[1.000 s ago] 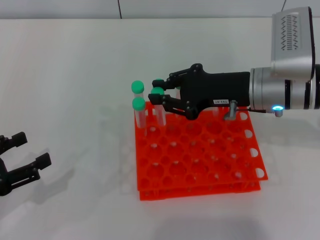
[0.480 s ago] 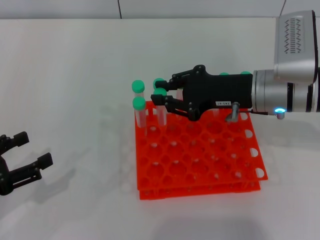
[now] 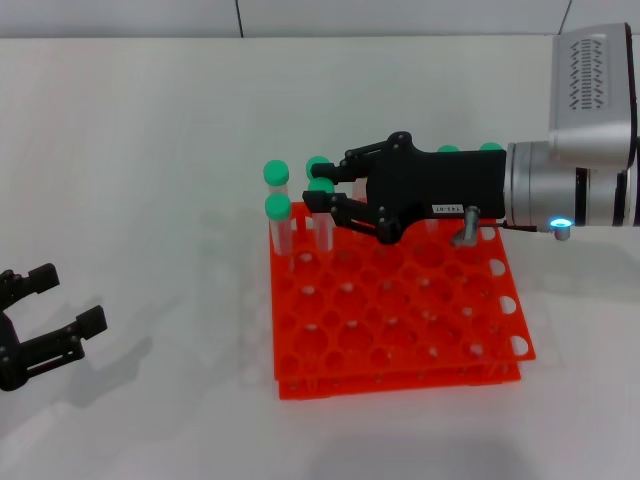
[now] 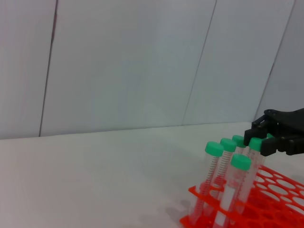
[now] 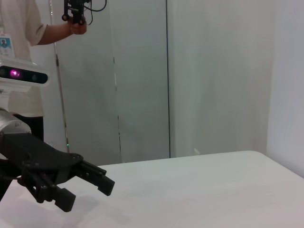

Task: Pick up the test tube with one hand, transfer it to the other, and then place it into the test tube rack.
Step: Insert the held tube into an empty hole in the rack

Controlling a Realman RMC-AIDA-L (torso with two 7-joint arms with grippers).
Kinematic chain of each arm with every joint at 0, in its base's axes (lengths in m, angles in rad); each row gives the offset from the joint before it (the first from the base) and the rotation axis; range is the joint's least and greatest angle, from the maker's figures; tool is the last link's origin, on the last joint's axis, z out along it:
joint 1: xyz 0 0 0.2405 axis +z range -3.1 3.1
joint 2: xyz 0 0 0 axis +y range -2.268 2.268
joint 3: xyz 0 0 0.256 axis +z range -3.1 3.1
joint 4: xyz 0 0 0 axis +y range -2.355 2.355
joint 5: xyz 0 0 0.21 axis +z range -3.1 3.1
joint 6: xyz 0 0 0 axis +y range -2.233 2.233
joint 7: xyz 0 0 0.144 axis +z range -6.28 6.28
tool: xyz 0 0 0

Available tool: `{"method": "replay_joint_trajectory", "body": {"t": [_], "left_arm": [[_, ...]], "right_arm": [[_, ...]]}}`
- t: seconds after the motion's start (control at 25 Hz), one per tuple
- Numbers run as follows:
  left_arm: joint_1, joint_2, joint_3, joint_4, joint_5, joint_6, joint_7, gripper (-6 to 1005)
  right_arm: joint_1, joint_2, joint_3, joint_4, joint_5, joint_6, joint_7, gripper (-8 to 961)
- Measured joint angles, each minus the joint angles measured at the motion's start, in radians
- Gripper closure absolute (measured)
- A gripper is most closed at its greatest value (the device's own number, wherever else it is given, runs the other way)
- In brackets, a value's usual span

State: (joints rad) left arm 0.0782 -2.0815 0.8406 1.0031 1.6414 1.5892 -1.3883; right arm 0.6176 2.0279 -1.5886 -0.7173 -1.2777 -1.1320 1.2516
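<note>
small white label sticker point(image 3: 443, 209) seen on the right gripper point(image 3: 322, 195) above the test tube rack point(image 3: 497, 300), its dark print too small to be read, badge point(image 5: 4, 43) worn on a person's shirt likewise illegible, no other text made out

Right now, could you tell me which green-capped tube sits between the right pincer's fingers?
The tube between the right pincer fingers, standing in the rack; the two tubes to its left stand clear of it.

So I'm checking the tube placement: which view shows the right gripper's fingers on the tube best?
The head view: the right gripper reaches over the test tube rack, fingers around a green-capped test tube. The left wrist view shows the fingers and the tube too; the right wrist view shows neither.
</note>
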Motion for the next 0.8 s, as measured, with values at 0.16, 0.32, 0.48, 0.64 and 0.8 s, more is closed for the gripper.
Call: {"method": "replay_joint_trajectory", "body": {"t": [0.16,0.32,0.48,0.64,0.8], "left_arm": [[0.0,0.0,0.0,0.0,0.0,0.0,0.0,107],[0.0,0.0,0.0,0.0,0.0,0.001,0.0,107],[0.0,0.0,0.0,0.0,0.0,0.002,0.0,107],[0.002,0.0,0.0,0.0,0.0,0.003,0.0,107],[0.003,0.0,0.0,0.0,0.001,0.004,0.0,107]], "right_arm": [[0.0,0.0,-0.005,0.0,0.0,0.0,0.0,704],[-0.001,0.0,-0.009,0.001,0.0,0.0,0.0,704],[-0.001,0.0,-0.01,0.001,0.0,0.0,0.001,705],[-0.001,0.0,-0.01,-0.001,0.0,-0.001,0.002,696],[-0.001,0.0,-0.01,-0.002,0.0,-0.002,0.004,688]]}}
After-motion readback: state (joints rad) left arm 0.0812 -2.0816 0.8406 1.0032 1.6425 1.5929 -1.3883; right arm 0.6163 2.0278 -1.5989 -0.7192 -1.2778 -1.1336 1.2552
